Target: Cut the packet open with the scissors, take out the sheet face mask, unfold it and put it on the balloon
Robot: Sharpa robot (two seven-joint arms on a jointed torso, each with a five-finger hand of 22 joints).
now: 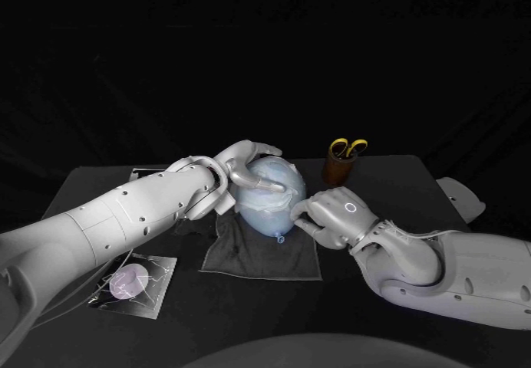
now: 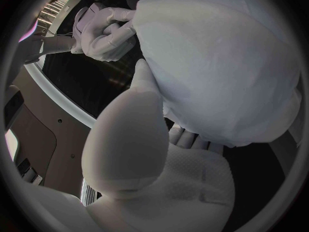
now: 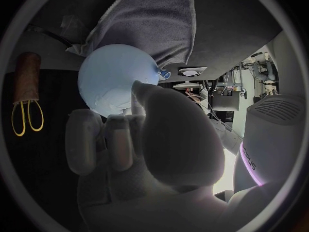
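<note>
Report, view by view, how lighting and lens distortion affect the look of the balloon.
Head view: the balloon stands out pale, between the left hand and the right hand, against a dark table. Left wrist view: the fisheye swells the balloon, evenly lit. Right wrist view: the cloth edges bend, and the scissors sit in dim light.

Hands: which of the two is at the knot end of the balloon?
The right hand, its fingers beside the knot of the balloon; the left hand curls over the far end.
</note>
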